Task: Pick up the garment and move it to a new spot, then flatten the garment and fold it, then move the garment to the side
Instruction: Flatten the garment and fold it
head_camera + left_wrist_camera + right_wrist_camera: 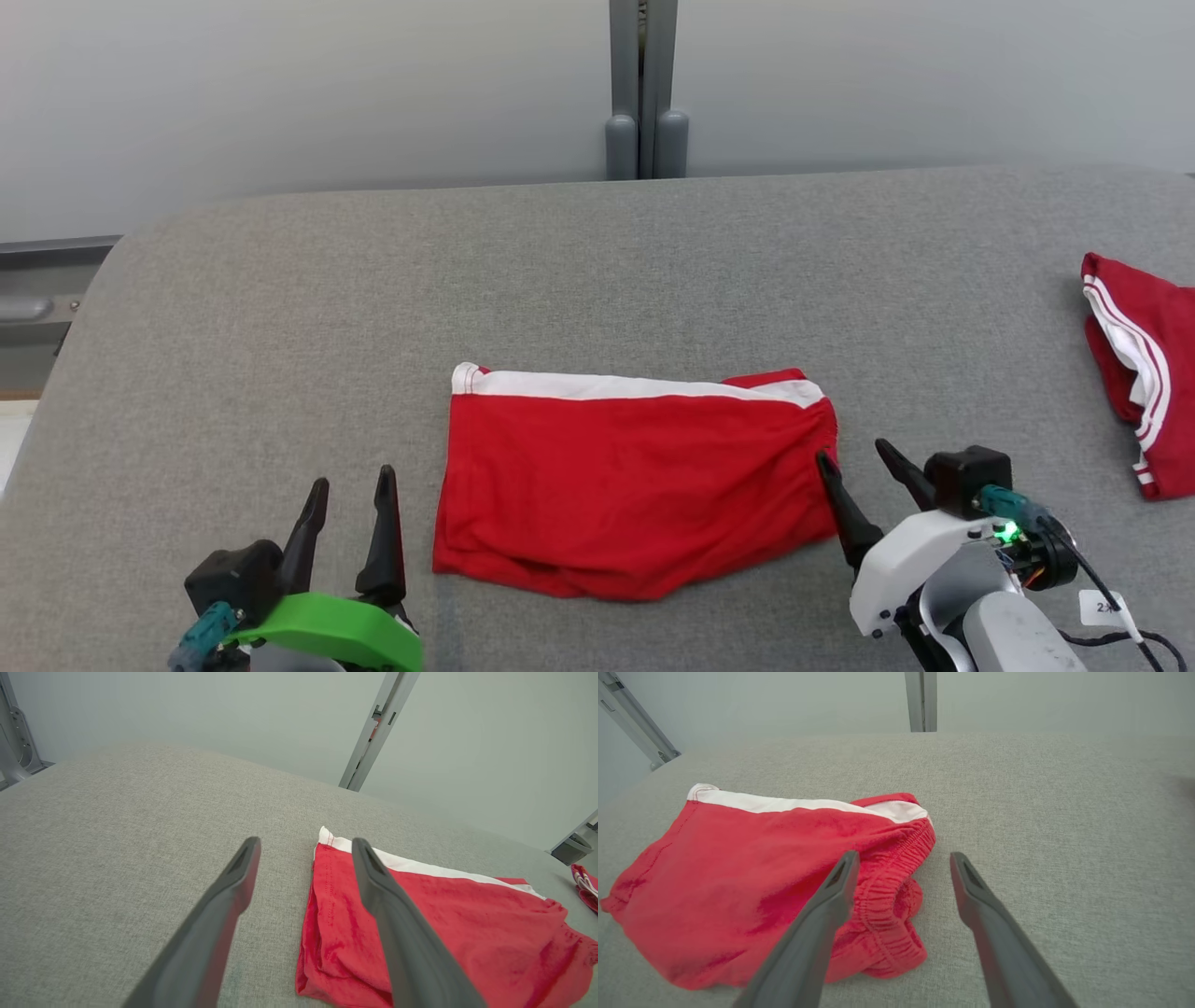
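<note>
Table: grey fabric-covered table [280,308], carrying every item listed below
Left gripper: left gripper [353,476] at the near left of the table, just beside the garment's left edge, with a narrow strip of bare cloth between them
Left fingers: fingers [233,896] spread apart and empty; in the left wrist view one finger crosses in front of the garment's left edge, the other stands over bare table
Garment: red garment [635,485] with a white band along its far edge, lying folded and mostly flat at the centre of the table, between the two grippers
Garment detail: near edge slightly rumpled; gathered elastic waistband at the right end, bunched into a small roll in the right wrist view
Right gripper: right gripper [850,450] at the near right, at the garment's right edge
Right fingers: fingers [817,933] spread apart, gripping nothing; the one nearer the garment lies over the elastic waistband, the other over bare table just beside it; contact with the cloth cannot be determined
Second garment: red garment with white stripes [1144,373] at the far right edge of the table, well apart from both grippers
Background: grey post [642,93] against the pale wall behind the table
</note>
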`<state>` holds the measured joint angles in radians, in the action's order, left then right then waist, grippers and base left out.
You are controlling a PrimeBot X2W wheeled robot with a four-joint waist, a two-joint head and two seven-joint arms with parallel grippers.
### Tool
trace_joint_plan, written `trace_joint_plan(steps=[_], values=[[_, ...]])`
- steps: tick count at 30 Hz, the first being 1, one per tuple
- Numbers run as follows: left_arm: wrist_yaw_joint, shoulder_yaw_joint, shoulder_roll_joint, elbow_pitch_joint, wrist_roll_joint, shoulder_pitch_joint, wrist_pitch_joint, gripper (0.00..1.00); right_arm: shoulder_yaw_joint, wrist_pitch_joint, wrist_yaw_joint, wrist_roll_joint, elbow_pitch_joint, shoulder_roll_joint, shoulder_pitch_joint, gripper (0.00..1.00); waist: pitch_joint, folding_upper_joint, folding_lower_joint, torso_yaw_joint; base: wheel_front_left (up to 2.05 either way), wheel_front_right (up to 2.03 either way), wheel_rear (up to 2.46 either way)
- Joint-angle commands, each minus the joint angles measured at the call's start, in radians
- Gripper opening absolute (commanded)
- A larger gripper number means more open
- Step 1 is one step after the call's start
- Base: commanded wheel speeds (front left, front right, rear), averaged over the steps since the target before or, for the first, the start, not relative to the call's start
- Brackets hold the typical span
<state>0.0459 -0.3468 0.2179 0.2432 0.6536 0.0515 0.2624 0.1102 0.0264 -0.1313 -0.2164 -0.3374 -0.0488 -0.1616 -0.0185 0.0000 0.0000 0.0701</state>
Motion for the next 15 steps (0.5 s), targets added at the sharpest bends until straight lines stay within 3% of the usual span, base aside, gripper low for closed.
trace_joint_plan(steps=[1, 8, 14, 15], values=[[-0.005, 0.002, -0.002, 0.004, -0.015, -0.014, 0.002, 1.0, 0.003, -0.008, 0.001, 0.018, -0.03, -0.004, -0.021, 1.0, -0.003, 0.0, 0.0, 0.018, 0.0, 0.0, 0.0], [-0.018, -0.003, -0.024, 0.011, -0.031, 0.001, 0.003, 1.0, -0.003, -0.034, 0.001, 0.069, -0.197, -0.004, -0.062, 1.0, -0.011, 0.0, 0.0, 0.053, 0.0, 0.0, 0.0], [-0.024, 0.009, -0.032, 0.006, -0.048, -0.005, 0.003, 1.0, 0.043, -0.046, 0.001, 0.017, -0.286, -0.005, -0.075, 1.0, -0.012, 0.0, 0.0, 0.061, 0.0, 0.0, 0.0], [-0.026, 0.011, -0.033, 0.005, -0.051, -0.008, 0.003, 1.0, 0.053, -0.045, 0.001, 0.004, -0.297, -0.004, -0.078, 0.8, -0.012, 0.0, 0.0, 0.06, 0.0, 0.0, 0.0]])
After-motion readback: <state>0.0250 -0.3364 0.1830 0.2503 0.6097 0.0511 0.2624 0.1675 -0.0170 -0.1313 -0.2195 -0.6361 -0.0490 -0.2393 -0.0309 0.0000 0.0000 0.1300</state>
